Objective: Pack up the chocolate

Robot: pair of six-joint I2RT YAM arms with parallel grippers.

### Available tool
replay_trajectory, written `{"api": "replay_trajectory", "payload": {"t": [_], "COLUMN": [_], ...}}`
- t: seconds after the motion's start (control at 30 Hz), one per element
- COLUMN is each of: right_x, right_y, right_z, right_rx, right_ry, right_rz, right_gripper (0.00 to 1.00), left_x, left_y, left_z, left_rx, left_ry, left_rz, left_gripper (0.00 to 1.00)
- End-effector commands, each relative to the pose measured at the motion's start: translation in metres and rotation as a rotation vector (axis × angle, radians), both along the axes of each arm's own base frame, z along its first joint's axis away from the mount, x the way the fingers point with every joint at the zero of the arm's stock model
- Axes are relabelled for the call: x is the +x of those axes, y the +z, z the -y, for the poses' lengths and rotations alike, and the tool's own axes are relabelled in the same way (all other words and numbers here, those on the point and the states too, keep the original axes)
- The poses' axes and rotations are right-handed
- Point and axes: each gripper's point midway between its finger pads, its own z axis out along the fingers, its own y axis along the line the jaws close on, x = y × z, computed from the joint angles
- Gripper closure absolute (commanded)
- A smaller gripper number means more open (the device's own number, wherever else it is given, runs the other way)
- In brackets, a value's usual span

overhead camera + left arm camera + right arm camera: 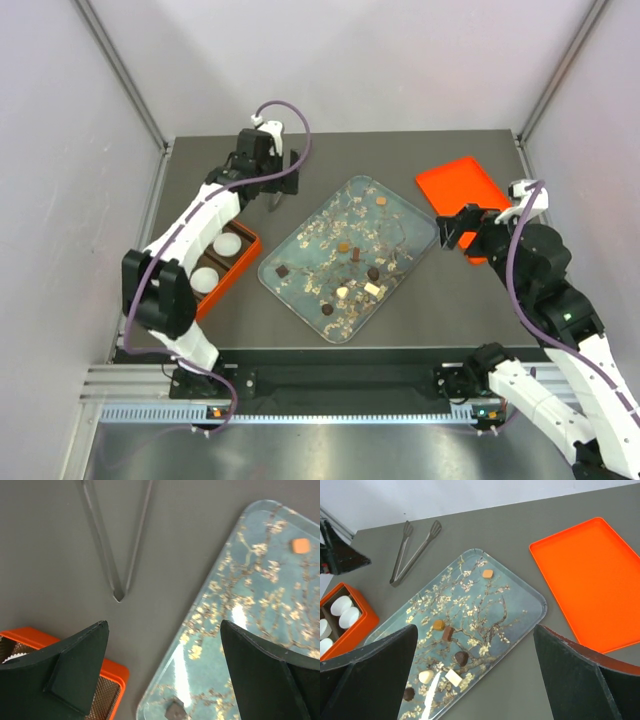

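Grey table [430,310] bears tongs [396,575] beside tray [517,597] of chocolate [448,633]; left fingers [75,670], right fingers [370,675] spread.

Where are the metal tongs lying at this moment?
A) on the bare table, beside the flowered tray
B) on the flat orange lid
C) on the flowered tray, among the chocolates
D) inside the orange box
A: the tongs lie on the dark table, beside the flowered tray, and touch neither it nor the orange box.
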Motion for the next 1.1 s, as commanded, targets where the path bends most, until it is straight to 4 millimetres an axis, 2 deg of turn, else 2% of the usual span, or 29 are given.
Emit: {"api": "replay_trajectory", "payload": {"t": [0.0, 0.07, 0.1, 0.13, 0.17, 0.23, 0.27, 0.33, 0.37, 0.43, 0.47, 0.53, 0.57, 0.63, 0.67, 0.7, 0.9, 1.07], "right_x": [0.001, -0.001, -0.002, -0.003, -0.003, -0.003, -0.003, -0.001, 0.000, 0.001, 0.001, 0.002, 0.002, 0.004, 0.004, 0.004, 0.007, 0.007], "right_y": [0.010, 0.008, 0.008, 0.006, 0.005, 0.002, 0.000, -0.003, -0.005, -0.005, -0.005, -0.004, -0.004, -0.005, -0.005, -0.004, -0.013, -0.015], "right_z": [-0.003, -0.002, -0.002, -0.002, -0.002, -0.004, -0.004, -0.003, -0.002, 0.000, 0.001, 0.003, 0.003, 0.004, 0.004, 0.004, 0.007, 0.009], "right_rx": [-0.001, 0.006, 0.009, 0.016, 0.022, 0.025, 0.022, 0.010, 0.003, -0.009, -0.015, -0.023, -0.025, -0.033, -0.033, -0.034, -0.053, -0.062], "right_ry": [0.020, 0.023, 0.022, 0.023, 0.022, 0.029, 0.028, 0.021, 0.017, 0.006, 0.003, -0.005, -0.008, -0.016, -0.016, -0.018, -0.036, -0.045], "right_rz": [0.048, 0.059, 0.061, 0.063, 0.066, 0.059, 0.054, 0.044, 0.038, 0.034, 0.034, 0.035, 0.038, 0.035, 0.033, 0.035, 0.017, 0.014], "right_gripper": [0.00, 0.00, 0.00, 0.00, 0.00, 0.00, 0.00, 0.00, 0.00, 0.00, 0.00, 0.00, 0.00, 0.00, 0.00, 0.00, 0.00, 0.00], "left_x": [0.027, 0.039, 0.045, 0.054, 0.060, 0.072, 0.078, 0.089, 0.093, 0.104, 0.109, 0.122, 0.127, 0.140, 0.143, 0.149, 0.163, 0.161], "left_y": [0.002, -0.001, -0.009, -0.007, -0.016, -0.018, -0.034, -0.040, -0.059, -0.063, -0.078, -0.080, -0.097, -0.098, -0.112, -0.110, -0.137, -0.154], "left_z": [-0.017, -0.024, -0.028, -0.036, -0.040, -0.046, -0.047, -0.045, -0.042, -0.037, -0.036, -0.037, -0.038, -0.041, -0.041, -0.039, -0.039, -0.030], "left_rx": [-0.062, -0.118, -0.123, -0.131, -0.125, -0.089, -0.070, -0.043, -0.042, -0.053, -0.054, -0.045, -0.036, -0.021, -0.016, -0.020, 0.045, 0.082], "left_ry": [0.018, -0.008, -0.006, -0.011, -0.011, -0.034, -0.040, -0.068, -0.080, -0.095, -0.098, -0.082, -0.071, -0.044, -0.046, -0.050, -0.046, -0.064], "left_rz": [-0.002, -0.011, -0.023, -0.001, -0.011, 0.008, -0.014, -0.016, -0.050, -0.047, -0.069, -0.054, -0.080, -0.077, -0.099, -0.084, -0.095, -0.112], "left_gripper": [0.02, 0.03, 0.04, 0.04, 0.04, 0.04, 0.04, 0.05, 0.06, 0.07, 0.08, 0.09, 0.10, 0.11, 0.11, 0.11, 0.15, 0.17]}}
